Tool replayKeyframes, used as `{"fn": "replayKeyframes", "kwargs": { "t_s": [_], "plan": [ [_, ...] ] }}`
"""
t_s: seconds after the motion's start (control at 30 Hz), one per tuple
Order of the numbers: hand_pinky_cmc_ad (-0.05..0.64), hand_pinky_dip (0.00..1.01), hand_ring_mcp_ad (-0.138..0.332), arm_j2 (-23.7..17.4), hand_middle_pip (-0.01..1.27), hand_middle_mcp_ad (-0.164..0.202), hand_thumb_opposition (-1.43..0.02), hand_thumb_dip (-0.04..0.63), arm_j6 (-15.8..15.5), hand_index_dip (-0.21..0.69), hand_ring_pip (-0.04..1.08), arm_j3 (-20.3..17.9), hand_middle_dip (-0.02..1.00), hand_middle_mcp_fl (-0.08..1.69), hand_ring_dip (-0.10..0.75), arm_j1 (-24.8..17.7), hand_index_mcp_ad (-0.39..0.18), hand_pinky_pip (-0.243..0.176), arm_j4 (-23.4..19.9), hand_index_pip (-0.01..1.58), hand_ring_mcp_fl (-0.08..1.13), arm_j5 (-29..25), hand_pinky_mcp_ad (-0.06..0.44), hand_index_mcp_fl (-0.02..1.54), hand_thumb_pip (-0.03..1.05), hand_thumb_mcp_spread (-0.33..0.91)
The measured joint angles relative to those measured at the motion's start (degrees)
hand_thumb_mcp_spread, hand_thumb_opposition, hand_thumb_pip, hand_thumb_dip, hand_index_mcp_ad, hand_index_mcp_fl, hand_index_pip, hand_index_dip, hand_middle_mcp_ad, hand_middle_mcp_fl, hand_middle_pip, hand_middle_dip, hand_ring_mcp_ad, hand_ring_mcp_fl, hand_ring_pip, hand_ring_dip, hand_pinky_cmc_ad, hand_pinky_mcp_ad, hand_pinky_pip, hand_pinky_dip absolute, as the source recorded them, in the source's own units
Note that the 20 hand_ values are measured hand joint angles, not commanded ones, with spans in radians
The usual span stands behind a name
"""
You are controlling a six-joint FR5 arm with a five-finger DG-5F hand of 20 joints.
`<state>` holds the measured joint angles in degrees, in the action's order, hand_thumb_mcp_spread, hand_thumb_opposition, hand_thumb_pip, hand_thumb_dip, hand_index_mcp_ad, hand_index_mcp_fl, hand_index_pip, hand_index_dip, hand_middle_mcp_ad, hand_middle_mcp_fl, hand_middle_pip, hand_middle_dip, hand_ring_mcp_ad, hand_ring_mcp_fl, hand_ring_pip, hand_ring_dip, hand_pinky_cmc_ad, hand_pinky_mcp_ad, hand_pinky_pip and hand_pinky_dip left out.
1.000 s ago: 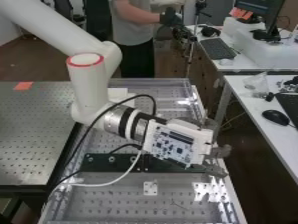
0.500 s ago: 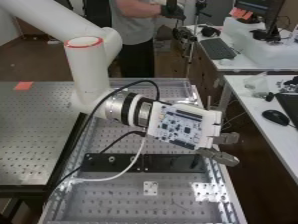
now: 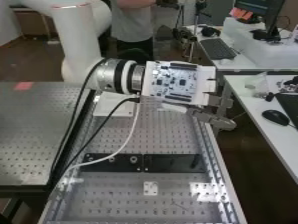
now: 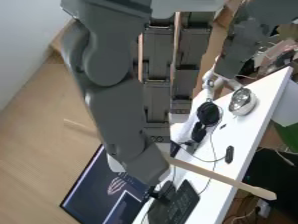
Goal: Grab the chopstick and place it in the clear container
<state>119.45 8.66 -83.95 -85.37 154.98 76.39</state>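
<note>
The hand is above the far part of the perforated bench, its grey fingers pointing toward the bench's right edge in the high view. In the wrist view the thumb of the hand and the fingers are curled together. A light wooden chopstick is pinched at the thumb's tip. One long, bare end sticks out past the tip, over the background desk; part of the stick is hidden behind the thumb.
On the perforated bench a black bar lies crosswise, with a small metal plate nearer. Black and white cables hang from the wrist. A white block lies beneath it. The side desk holds a mouse.
The arm has carried the hand away from the black bar toward the bench's far end, and the hand has turned to lie more level. The cables swung along with it.
</note>
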Motion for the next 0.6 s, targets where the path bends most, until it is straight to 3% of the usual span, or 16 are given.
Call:
{"fn": "replayKeyframes", "kwargs": {
  "t_s": [0.23,0.6],
  "plan": [
    [0.459,0.15,-0.021,-2.77,0.24,-0.051,-1.09,0.321,-0.16,0.407,0.12,-2.61,0.69,1.28,0.466,-3.49,-0.089,0.000,1.82,0.43,0.66,-2.12,0.265,1.25,0.45,0.88],
    [0.461,0.15,-0.012,-4.09,0.24,-0.042,-1.09,0.333,3.31,0.410,0.12,-4.31,0.69,1.28,0.468,-11.10,-0.087,0.017,7.39,0.43,0.66,-12.73,0.265,1.25,0.45,0.88]
  ]
}}
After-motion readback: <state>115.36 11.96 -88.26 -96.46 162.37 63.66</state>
